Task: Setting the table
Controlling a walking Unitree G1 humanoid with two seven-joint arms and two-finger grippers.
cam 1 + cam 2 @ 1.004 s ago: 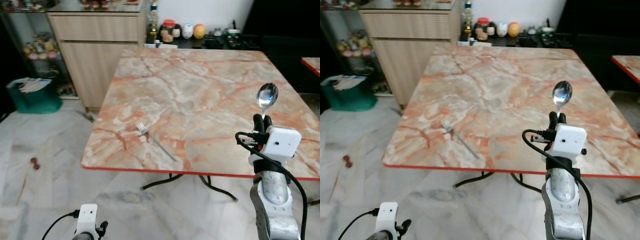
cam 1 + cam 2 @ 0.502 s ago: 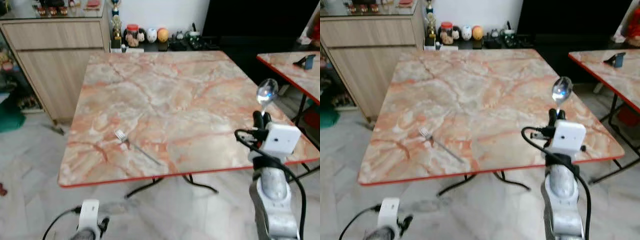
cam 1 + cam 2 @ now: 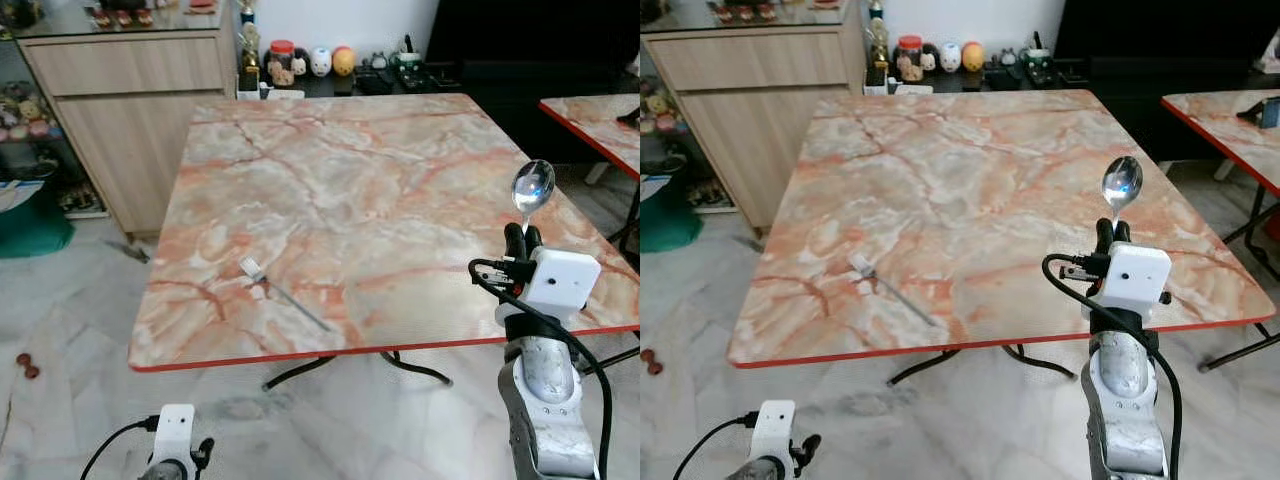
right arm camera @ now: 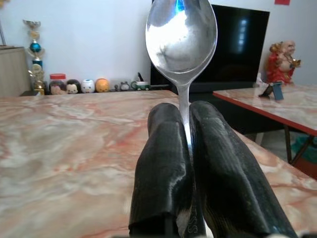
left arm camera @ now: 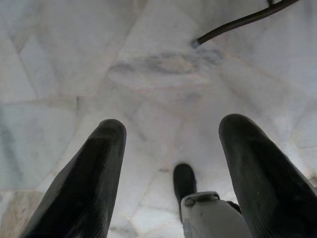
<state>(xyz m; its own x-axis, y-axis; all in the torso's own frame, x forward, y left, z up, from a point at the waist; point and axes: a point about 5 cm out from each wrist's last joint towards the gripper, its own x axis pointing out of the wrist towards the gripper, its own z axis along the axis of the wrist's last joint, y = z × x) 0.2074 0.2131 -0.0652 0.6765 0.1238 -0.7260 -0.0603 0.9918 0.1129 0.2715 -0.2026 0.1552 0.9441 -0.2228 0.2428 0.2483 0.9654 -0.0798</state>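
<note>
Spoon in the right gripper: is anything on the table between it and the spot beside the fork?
Nothing visible. The right gripper holds the spoon upright over the table's right side. The fork lies alone near the front left edge, with bare marble between them. The left gripper hangs open over the floor.

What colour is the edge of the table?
Red, around the table's marbled pink top; clearest in the left eye view.
</note>
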